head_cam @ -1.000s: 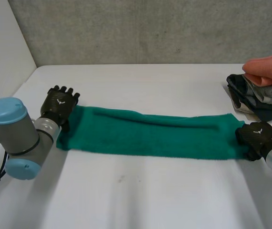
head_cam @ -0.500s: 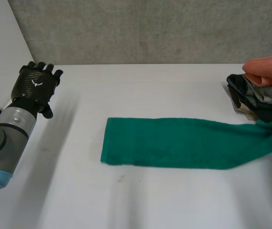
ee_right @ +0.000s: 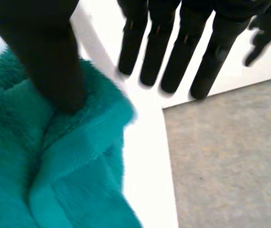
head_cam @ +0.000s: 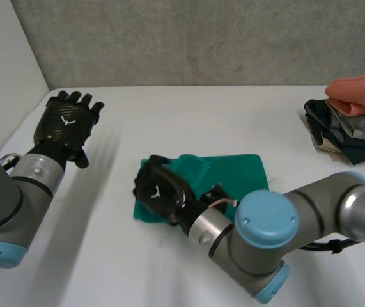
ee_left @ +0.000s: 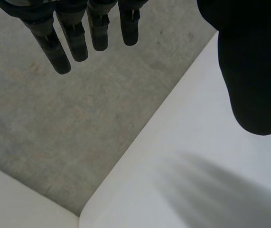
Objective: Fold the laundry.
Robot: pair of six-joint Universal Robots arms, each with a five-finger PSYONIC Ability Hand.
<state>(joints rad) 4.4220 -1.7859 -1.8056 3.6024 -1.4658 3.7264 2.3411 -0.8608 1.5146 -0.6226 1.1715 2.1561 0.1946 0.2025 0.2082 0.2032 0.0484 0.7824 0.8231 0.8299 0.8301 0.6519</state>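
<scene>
Towel [head_cam: 233,169] green, doubled; right robot hand [head_cam: 160,192] at its end, fingers straight, thumb on cloth; left robot hand [head_cam: 66,123] raised, splayed.

The green towel [head_cam: 233,169] is fluffy terry cloth; the white table [head_cam: 169,115] is smooth and matt.

We count one green towel [head_cam: 233,169], one pile of clothes [head_cam: 355,118], one white table [head_cam: 169,109], two hands: left hand [head_cam: 67,125], right hand [head_cam: 160,192].
</scene>
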